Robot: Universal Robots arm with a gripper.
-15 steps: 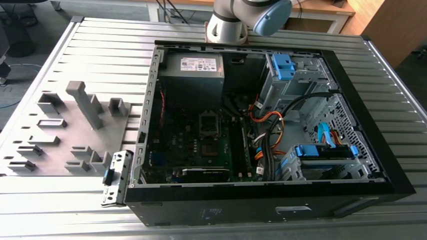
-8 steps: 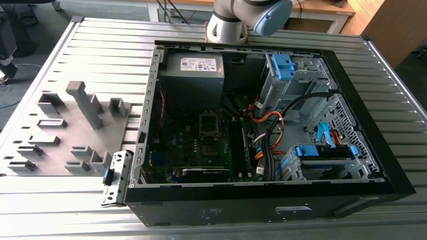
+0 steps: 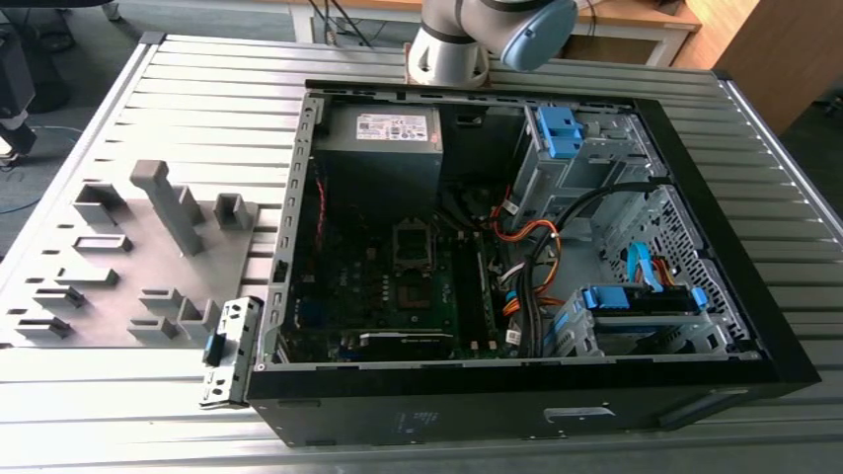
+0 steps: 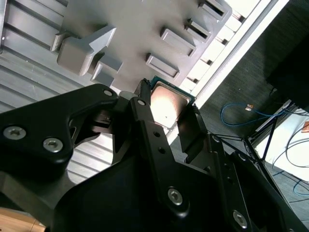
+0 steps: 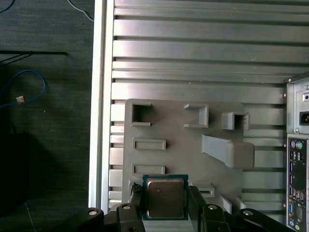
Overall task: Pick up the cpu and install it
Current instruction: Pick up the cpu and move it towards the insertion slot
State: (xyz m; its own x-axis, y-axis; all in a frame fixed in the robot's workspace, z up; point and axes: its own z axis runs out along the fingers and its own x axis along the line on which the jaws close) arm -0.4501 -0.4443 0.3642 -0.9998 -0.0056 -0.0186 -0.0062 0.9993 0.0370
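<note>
Above a slatted bench [image 5: 193, 48] and grey fixture plate [image 5: 174, 130], the gripper [image 4: 166, 115] clamps the cpu [image 5: 165, 197] by opposite edges, metal face showing; holding it level, without squeezing harder, looks wise.

A wide table of ribbed silvery aluminium slats [image 3: 197, 89] carries three things. Toward the exterior view's left lies a flat grey plastic fixture plate [image 3: 227, 269] studded with upright blocks and small open frames. Just beside it – toward the exterior view's right – rests a large black computer case [image 3: 435, 410], lying on its side, open upward. Against the case's near corner sits a small pale metal bracket [image 3: 227, 351].
</note>
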